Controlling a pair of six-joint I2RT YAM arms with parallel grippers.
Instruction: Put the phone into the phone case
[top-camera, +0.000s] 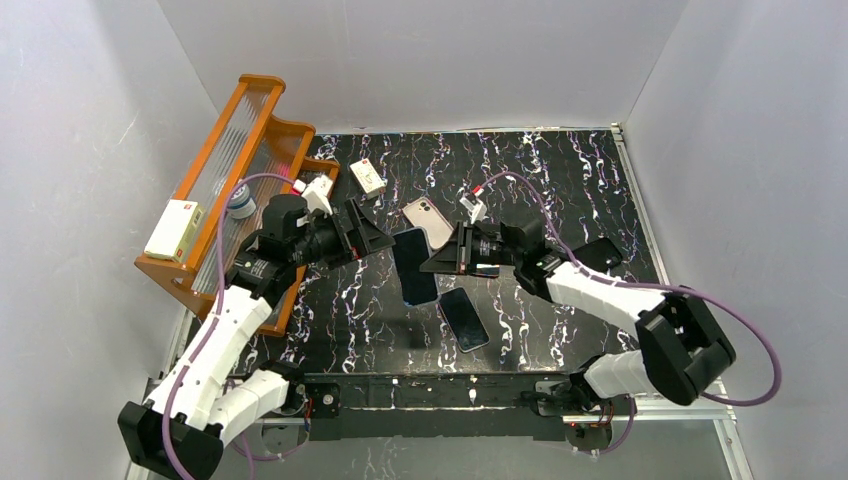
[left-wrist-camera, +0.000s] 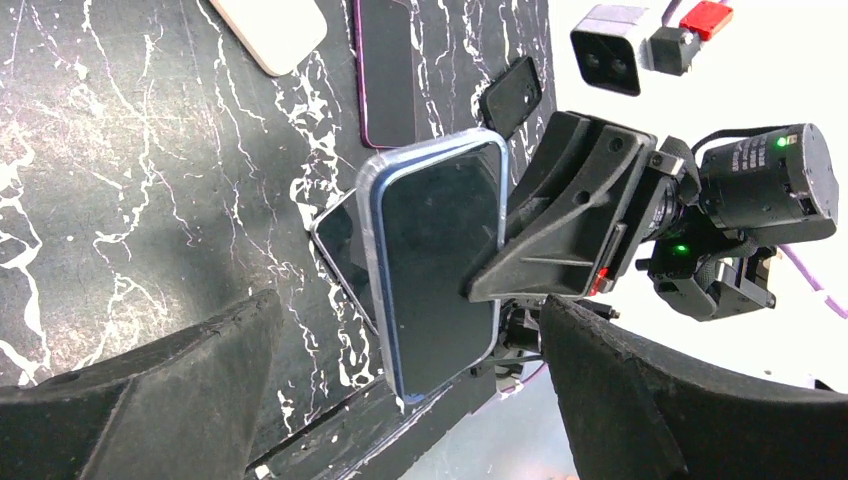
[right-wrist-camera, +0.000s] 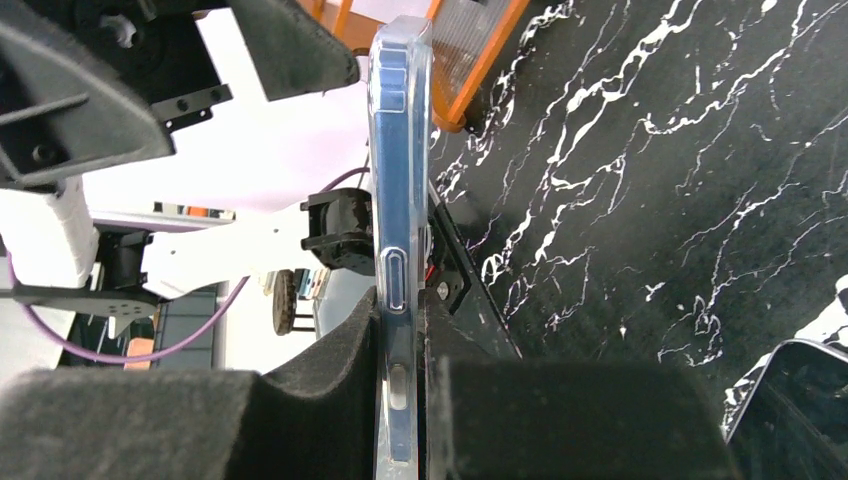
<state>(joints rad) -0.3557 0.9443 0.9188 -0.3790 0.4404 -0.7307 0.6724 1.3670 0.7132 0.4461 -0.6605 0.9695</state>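
My right gripper (top-camera: 440, 262) is shut on a blue phone with a dark screen that sits inside a clear case (top-camera: 415, 265) and holds it above the table. In the right wrist view the cased phone (right-wrist-camera: 398, 200) is edge-on between my pads, and the gripper (right-wrist-camera: 400, 400) clamps its lower part. In the left wrist view the phone (left-wrist-camera: 435, 265) faces the camera, its clear rim all round it. My left gripper (left-wrist-camera: 410, 400) is open, its fingers wide apart on either side of the phone's near end without touching. In the top view the left gripper (top-camera: 375, 240) is just left of the phone.
A dark phone (top-camera: 464, 318) lies on the marble table below the held one. A beige phone (top-camera: 428, 220) and a white box (top-camera: 368, 177) lie farther back. An orange rack (top-camera: 240, 160) stands at the left. A purple-rimmed dark slab (left-wrist-camera: 385, 70) lies on the table.
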